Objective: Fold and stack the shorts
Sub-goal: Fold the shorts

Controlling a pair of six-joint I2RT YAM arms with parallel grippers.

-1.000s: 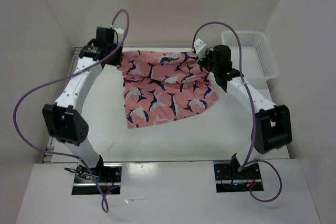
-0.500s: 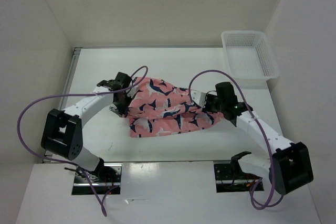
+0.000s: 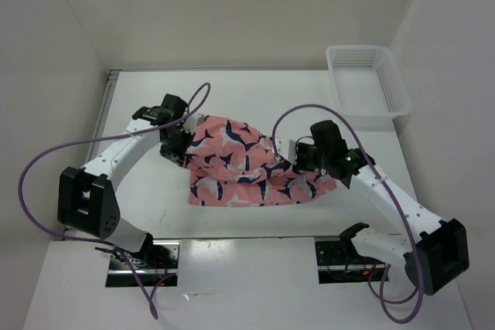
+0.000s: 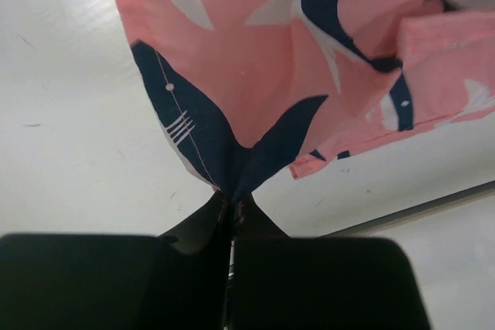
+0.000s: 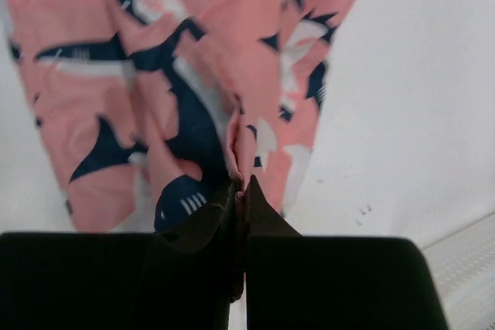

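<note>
Shorts (image 3: 244, 164) mid-table (image 3: 139, 183), between arms; basket (image 3: 367, 83) far right.

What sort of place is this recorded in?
Probably a lab robot cell, not a home: a white table boxed in by bare white panels, the left arm and right arm bolted at its near edge, with shorts and a basket on it.

Bright, even overhead light washes the white table (image 3: 232, 90) and walls (image 3: 232, 13) nearly flat; shadows are soft and faint. The top view is sharp. In both wrist views the shorts (image 4: 255, 59) are fairly crisp in the left, motion-blurred in the right, the bottom black and blurred.
</note>
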